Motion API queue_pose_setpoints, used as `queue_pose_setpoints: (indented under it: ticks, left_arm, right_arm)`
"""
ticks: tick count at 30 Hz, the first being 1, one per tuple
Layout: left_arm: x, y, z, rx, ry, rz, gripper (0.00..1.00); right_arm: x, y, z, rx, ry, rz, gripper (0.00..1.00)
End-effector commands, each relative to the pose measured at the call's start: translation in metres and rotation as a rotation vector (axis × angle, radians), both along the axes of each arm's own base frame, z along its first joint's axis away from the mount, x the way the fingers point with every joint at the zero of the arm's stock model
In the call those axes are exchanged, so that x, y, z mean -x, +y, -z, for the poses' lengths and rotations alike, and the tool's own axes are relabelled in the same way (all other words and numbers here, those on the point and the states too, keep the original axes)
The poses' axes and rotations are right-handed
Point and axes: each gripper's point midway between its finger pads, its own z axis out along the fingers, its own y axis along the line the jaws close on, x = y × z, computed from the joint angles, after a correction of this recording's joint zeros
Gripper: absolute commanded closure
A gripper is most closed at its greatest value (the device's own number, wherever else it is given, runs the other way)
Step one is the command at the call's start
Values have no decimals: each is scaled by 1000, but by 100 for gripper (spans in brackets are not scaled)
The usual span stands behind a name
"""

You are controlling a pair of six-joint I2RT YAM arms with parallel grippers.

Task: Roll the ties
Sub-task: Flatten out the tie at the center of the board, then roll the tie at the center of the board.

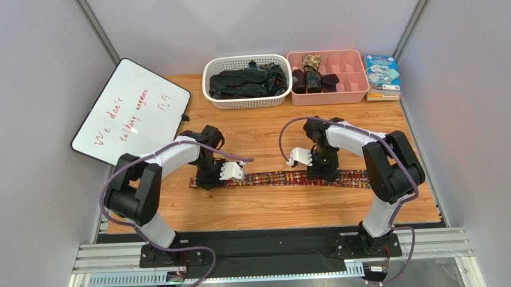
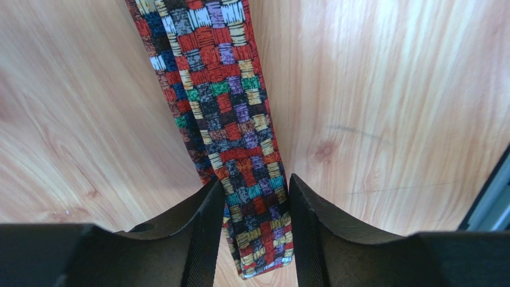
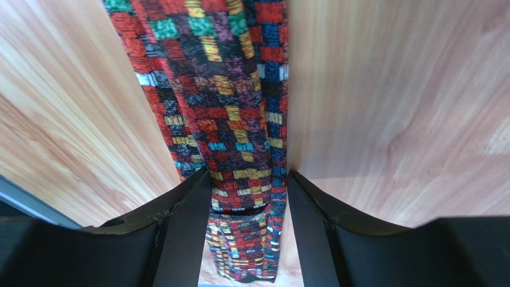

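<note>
A tie with a busy red, orange, yellow and green check lies flat and stretched left to right across the wooden table. My left gripper points down over its left end. In the left wrist view the gripper straddles the narrow end of the tie, jaws apart, with a slim gap on the right side. My right gripper stands over the wider part further right. There too the gripper has a finger on each side of the flat, unbunched tie.
At the back a white basket holds several dark green ties. Beside it a pink divided tray holds a camouflage coil and a dark coil. A whiteboard leans at back left, a booklet lies at back right.
</note>
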Motion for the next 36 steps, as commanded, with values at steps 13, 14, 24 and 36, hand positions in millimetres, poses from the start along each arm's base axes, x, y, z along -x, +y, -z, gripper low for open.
queue_pose_setpoints:
  ticks: [13, 14, 24, 36]
  left_arm:
    - [-34, -25, -168, 597, -211, -282, 14]
    - [-36, -24, -179, 641, -262, -296, 3]
    - [7, 4, -136, 462, -119, -256, 5]
    - [-27, 20, -78, 302, -65, -332, 23]
  right_arm:
    - [-20, 54, -104, -367, -108, 132, 13]
    - [-30, 64, -124, -423, -148, 171, 10]
    - [-68, 159, -195, -871, -76, 402, 0]
    - [-35, 190, -57, -497, 146, 414, 26]
